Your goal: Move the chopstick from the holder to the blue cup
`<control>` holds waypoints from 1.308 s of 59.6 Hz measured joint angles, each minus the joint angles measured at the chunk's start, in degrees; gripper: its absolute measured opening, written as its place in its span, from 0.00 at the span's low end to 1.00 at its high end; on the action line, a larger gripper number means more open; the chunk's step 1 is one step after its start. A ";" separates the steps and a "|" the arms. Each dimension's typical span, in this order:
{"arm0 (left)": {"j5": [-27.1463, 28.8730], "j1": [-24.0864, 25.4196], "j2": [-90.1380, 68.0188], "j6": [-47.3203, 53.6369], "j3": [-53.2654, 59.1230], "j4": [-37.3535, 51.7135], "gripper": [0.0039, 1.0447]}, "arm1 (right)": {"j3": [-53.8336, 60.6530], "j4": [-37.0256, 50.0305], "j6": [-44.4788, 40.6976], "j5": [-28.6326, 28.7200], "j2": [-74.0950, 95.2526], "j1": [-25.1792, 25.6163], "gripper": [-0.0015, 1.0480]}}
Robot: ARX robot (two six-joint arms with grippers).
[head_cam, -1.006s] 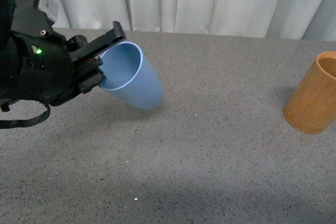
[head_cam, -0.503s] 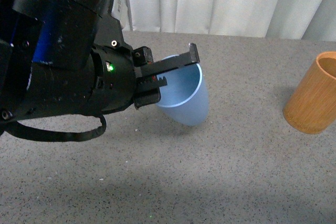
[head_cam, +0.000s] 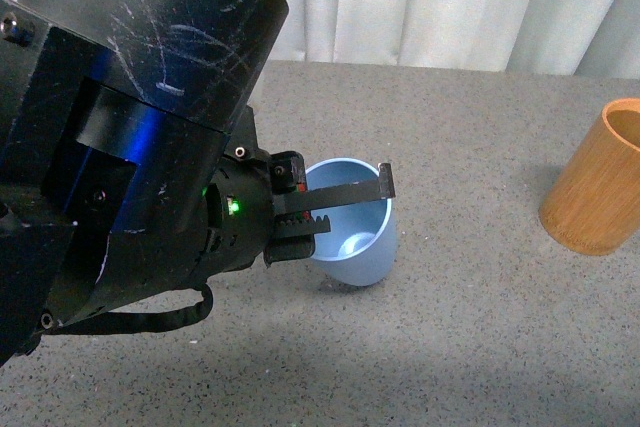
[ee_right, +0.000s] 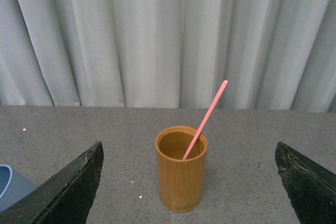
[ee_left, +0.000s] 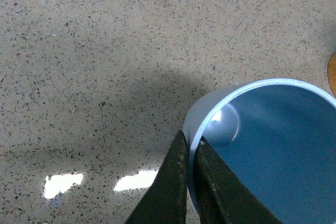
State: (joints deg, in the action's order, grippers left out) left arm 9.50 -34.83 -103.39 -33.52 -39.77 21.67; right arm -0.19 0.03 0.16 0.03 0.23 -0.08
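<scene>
Tabletop (head_cam: 470, 347): one blue cup (head_cam: 372, 252), one holder (ee_right: 181, 177), one chopstick (ee_right: 208, 116).

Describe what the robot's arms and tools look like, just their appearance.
The left arm is a bulky black cylindrical housing, scuffed with pale scratches, with a small green light and a black cable looped beneath. The left tool has slim black fingers, one toothed. The right tool shows dark, wedge-shaped fingers.

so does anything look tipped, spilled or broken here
Nothing stands out. The blue cup sits about upright and empty, with the left gripper pinching its rim. The pink chopstick leans in the wooden holder, as expected.
</scene>
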 joint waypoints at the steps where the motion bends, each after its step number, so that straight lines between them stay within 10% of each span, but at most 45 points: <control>1: 0.00 -0.04 -0.04 0.04 0.02 0.00 0.03 | 0.00 0.00 0.00 0.02 0.00 0.00 0.91; 17: -0.50 -0.55 -0.11 0.04 0.04 0.00 0.04 | 0.00 0.00 -0.02 0.00 0.00 0.00 0.91; 49: -2.21 -0.37 1.46 -2.21 -0.07 -1.46 0.95 | 0.00 0.00 0.00 0.02 0.00 0.00 0.91; 55: -2.34 0.48 4.17 -3.23 -0.68 -2.54 0.94 | 0.00 0.00 0.00 0.02 0.00 0.00 0.91; 63: 16.48 3.54 4.33 16.46 11.32 34.75 0.71 | 0.00 0.00 -0.02 0.09 0.00 0.00 0.91; 78: -3.08 25.73 24.48 30.99 26.40 43.82 0.30 | 0.00 0.00 -0.02 0.11 0.00 0.00 0.91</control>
State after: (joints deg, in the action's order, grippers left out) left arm 6.42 -9.10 -78.91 -2.52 -13.37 65.49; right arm -0.19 0.03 0.14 0.14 0.23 -0.08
